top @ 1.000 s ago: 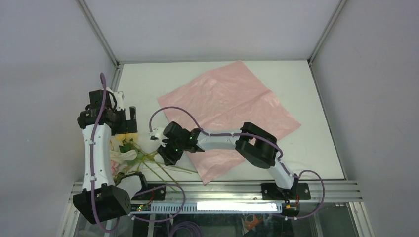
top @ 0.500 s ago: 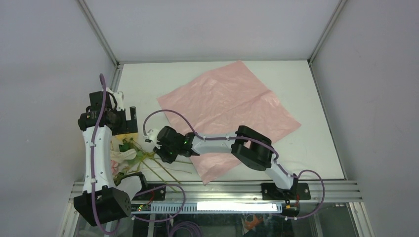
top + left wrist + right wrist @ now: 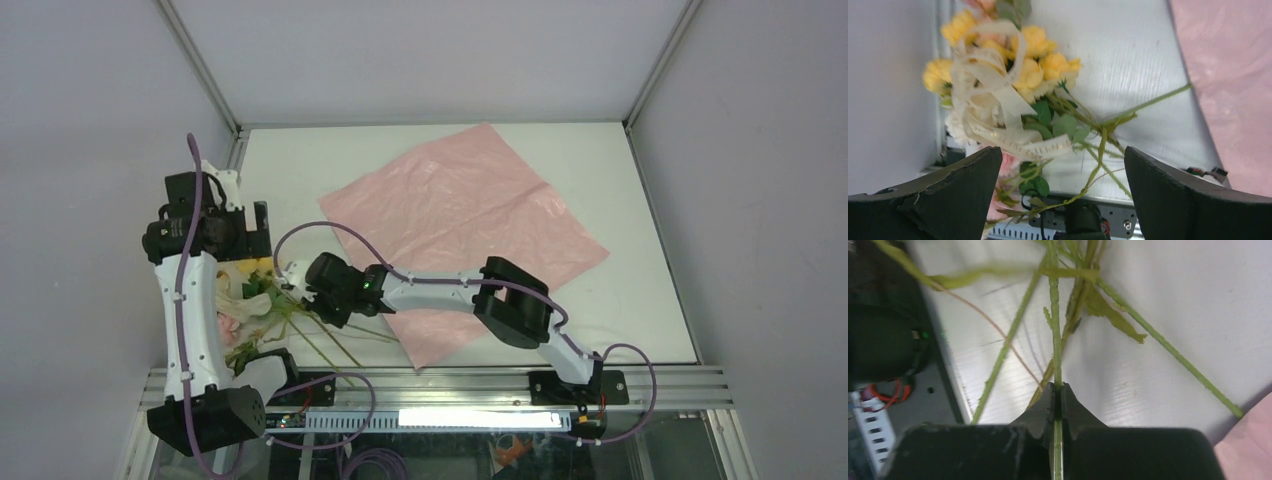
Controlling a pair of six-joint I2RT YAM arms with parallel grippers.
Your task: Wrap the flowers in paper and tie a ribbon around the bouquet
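Right wrist: right end effector (image 3: 1057, 395) clamps one stem (image 3: 1054, 340), its ends cropped.

You are looking at yellow and pink flowers (image 3: 1038, 45) with green leaves and stems, a cream ribbon (image 3: 1003, 100) draped across them, at 8 o'clock from the plain pink paper (image 3: 460, 220); the table (image 3: 640, 300) is white, the right gripper (image 3: 1058, 390) black.
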